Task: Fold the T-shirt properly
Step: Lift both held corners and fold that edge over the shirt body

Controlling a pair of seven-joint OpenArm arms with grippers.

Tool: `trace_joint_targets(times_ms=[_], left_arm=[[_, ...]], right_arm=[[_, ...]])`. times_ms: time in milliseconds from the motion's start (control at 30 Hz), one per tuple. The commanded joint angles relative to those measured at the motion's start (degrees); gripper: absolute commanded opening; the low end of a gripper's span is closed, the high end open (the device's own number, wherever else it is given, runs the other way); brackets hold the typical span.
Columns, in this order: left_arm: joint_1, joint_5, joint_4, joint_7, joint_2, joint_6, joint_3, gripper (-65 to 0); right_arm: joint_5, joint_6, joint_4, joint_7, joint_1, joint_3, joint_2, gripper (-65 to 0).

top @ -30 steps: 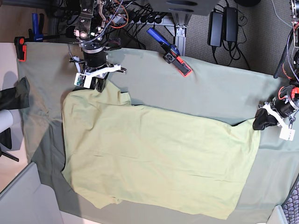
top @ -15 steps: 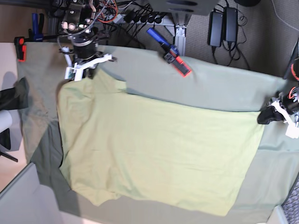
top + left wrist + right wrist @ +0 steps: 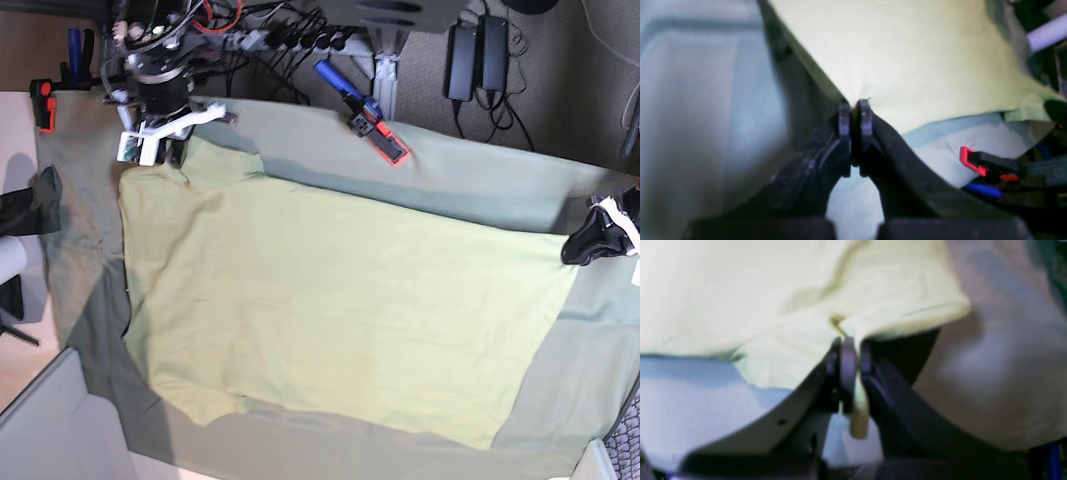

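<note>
Shirt [image 3: 340, 310] is spread out, its far edge held up off the worktop cloth [image 3: 480, 190]. You have the left end effector [image 3: 855, 108] pinched on its hem corner and the right end effector [image 3: 853, 346] on a shoulder, likely to stretch it taut and smooth before folding.

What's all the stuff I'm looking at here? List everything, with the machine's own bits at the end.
T-shirt: one, pale yellow-green, spread out over the middle of the table, its far edge lifted.
Table cloth: one, dull grey-green, under the T-shirt, covering the table.
Clamps: two, red and black with blue handles; one at the far edge centre, one at the far corner on the base view's left.
Power bricks: two, black, on the floor behind the table.
Cables: a tangle, mostly black, behind the table.
Right gripper: one, black and white, shut on the T-shirt's shoulder corner.
Left gripper: one, black, shut on the T-shirt's hem corner.
</note>
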Motion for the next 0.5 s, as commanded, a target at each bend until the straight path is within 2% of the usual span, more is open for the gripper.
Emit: trace_joint_targets(times_ms=[0, 167, 300, 367, 467], left_arm=[[-0.6, -0.2, 0.8, -2.7, -1.1, -1.0, -0.2, -65.0], [-3.4, 9.6, 0.3, -7.6, -0.9, -1.0, 3.4, -65.0], [-8.0, 17.6, -2.8, -11.1, 0.3, -1.0, 7.8, -65.0], [-10.8, 19.1, -5.2, -11.9, 1.4, -1.0, 9.0, -65.0], [-15.1, 19.5, -9.5, -11.9, 2.7, -1.0, 9.7, -65.0]], right_arm=[[0.0, -0.2, 1.0, 1.4, 1.4, 0.6, 0.5, -65.0], [-0.2, 0.1, -1.2, 1.4, 7.5, 0.6, 0.6, -65.0], [-0.6, 4.4, -9.0, 1.4, 14.5, 0.6, 0.6, -65.0], [-0.6, 5.5, -12.8, 1.5, 18.1, 0.6, 0.7, -65.0], [-0.7, 5.5, -16.5, 1.6, 22.3, 0.6, 0.7, -65.0]])
